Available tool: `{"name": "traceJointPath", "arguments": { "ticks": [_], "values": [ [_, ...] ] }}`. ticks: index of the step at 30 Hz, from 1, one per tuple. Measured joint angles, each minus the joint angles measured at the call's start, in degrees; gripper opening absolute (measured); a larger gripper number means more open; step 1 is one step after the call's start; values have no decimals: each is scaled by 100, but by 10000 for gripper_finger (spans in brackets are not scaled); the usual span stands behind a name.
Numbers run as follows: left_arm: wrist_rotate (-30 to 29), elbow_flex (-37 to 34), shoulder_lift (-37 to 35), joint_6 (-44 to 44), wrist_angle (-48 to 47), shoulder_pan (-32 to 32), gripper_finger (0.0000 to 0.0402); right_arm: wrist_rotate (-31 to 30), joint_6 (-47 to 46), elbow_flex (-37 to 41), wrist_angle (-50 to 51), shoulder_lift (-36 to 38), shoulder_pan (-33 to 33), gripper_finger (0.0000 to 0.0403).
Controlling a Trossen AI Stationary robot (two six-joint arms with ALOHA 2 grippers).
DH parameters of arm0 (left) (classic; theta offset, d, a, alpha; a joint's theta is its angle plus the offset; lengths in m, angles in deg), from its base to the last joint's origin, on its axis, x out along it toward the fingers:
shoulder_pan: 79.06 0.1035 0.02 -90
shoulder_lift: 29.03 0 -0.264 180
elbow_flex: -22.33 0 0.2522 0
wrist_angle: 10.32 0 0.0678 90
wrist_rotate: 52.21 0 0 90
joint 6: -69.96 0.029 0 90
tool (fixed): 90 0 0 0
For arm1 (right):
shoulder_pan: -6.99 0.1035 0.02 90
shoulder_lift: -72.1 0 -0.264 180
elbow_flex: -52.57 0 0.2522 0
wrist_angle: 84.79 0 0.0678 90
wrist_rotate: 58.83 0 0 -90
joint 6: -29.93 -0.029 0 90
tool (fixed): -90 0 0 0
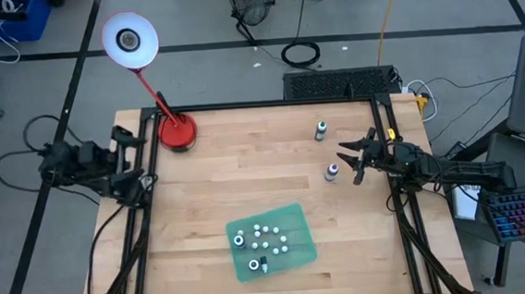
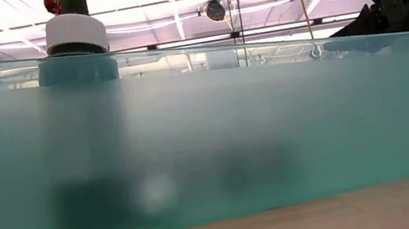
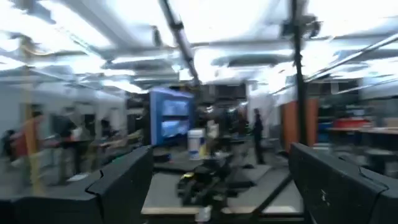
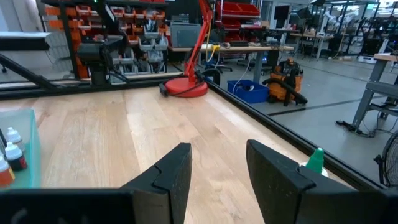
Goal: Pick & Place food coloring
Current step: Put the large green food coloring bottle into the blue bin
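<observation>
Several tiny food coloring bottles [image 1: 267, 239] with white caps stand in a shallow green tray [image 1: 297, 217] near the table's near edge. In the low view one white-capped bottle [image 2: 75, 35] rises above the tray's frosted wall [image 2: 275, 136]. Two more bottles stand on the bare wood at the right: a dark one with a white cap [image 1: 332, 171] and a green-tipped one [image 1: 320, 130], whose tip [image 4: 315, 160] shows behind a finger. My right gripper [image 1: 349, 159] [image 4: 217, 168] is open, just right of the dark bottle. My left gripper [image 3: 224, 186] is open and is moving at the table's left edge [image 1: 121, 171].
A red desk lamp stands with its base [image 1: 176, 132] at the table's far left corner, also seen in the right wrist view [image 4: 185, 87]. Black frame rails run along the table's left and right sides. Bare wood lies between the tray and the two loose bottles.
</observation>
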Motion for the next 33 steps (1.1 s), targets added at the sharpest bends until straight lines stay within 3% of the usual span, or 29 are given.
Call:
{"name": "traceJointPath", "arguments": {
  "ticks": [2,11,18,26,33],
  "values": [
    [-213,-181,36,-88,-199,5,365,7,1,-1,-38,-19,0,141],
    [-60,-879,-94,-567,-279,125,365,1,1,-1,-51,-26,-1,141],
    [483,-1242,-92,-668,123,375,365,2,1,-1,-51,-26,0,141],
    [1405,-2338,-90,-698,1347,673,365,0,1,-1,-51,-23,0,141],
    [1423,-2637,-92,-1126,1224,1003,365,2,1,0,-51,-23,-1,141]
  ]
}}
